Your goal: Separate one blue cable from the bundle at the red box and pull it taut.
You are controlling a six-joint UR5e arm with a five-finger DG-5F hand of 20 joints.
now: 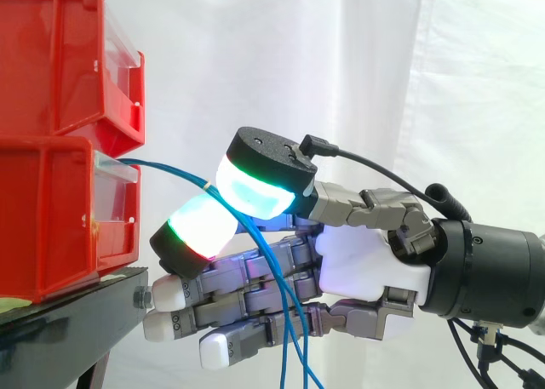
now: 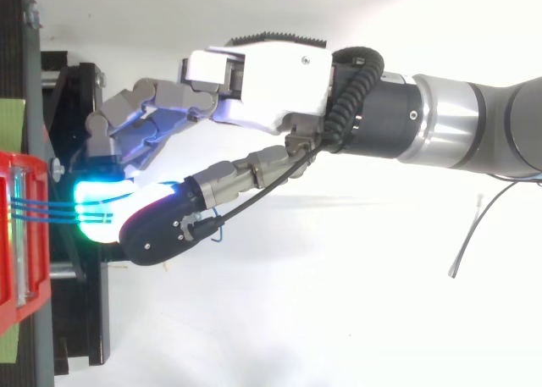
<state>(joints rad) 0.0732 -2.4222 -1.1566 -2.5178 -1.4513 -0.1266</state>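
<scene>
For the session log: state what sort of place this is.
Most likely a robotics lab test bench rather than a working shop. A white curtain closes off the background, red bins sit stacked on a black stand, and a robot hand pinches blue cables leading from them.

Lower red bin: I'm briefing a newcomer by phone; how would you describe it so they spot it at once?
At the side view's left, two red bins are stacked on a black stand before the white curtain. The lower red bin rests on the stand, beneath the upper red bin. Unlike that neighbour, it has thin blue cables running out of its front toward the hand.
</scene>
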